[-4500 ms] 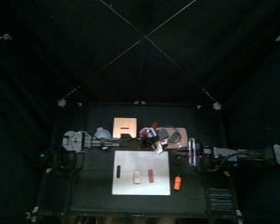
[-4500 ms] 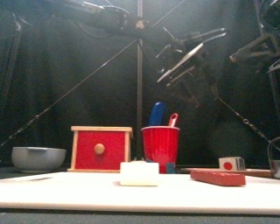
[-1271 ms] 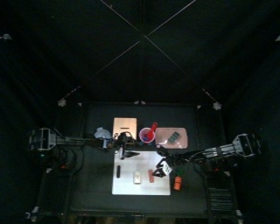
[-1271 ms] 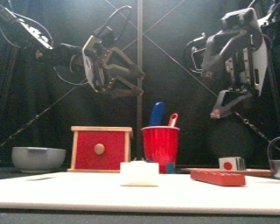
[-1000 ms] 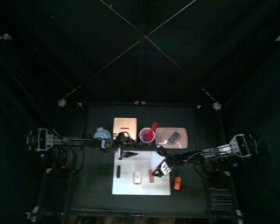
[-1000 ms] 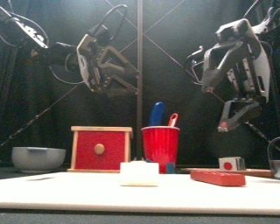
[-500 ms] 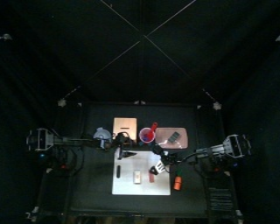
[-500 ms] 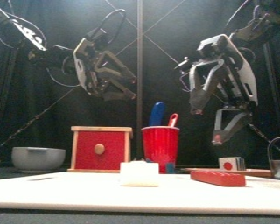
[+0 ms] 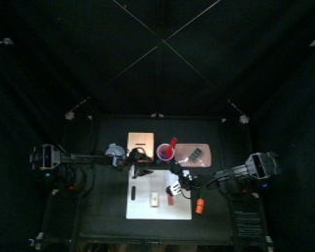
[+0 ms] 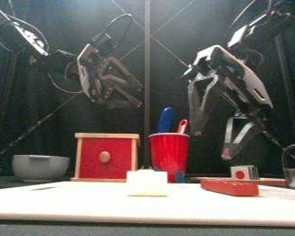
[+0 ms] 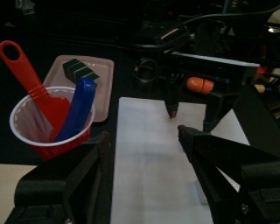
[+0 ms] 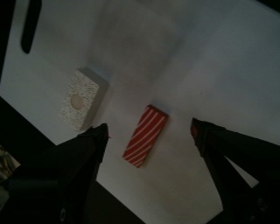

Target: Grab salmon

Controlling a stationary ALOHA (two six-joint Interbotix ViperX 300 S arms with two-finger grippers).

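Observation:
The salmon (image 9: 199, 205), a small red piece with white stripes, lies on the right half of the white mat (image 9: 160, 197). A bright orange piece shows in the left wrist view (image 11: 199, 84), behind my right arm. My right gripper (image 9: 184, 183) is open and empty above the mat's right half, near the salmon. In its wrist view (image 12: 152, 129) it hangs over the salmon and the pale whitish piece (image 12: 80, 94). My left gripper (image 11: 140, 138) is open and empty above the mat's back edge.
A red cup (image 10: 170, 153) holding a red spoon and a blue tool stands behind the mat, with a red box (image 10: 106, 156) and a grey bowl (image 10: 40, 166) to its left. A small tray (image 11: 95, 83) with a dark block lies to the right of the cup.
My right gripper has come down and moved left, from near the table's right side to above the mat. My left arm has moved left.

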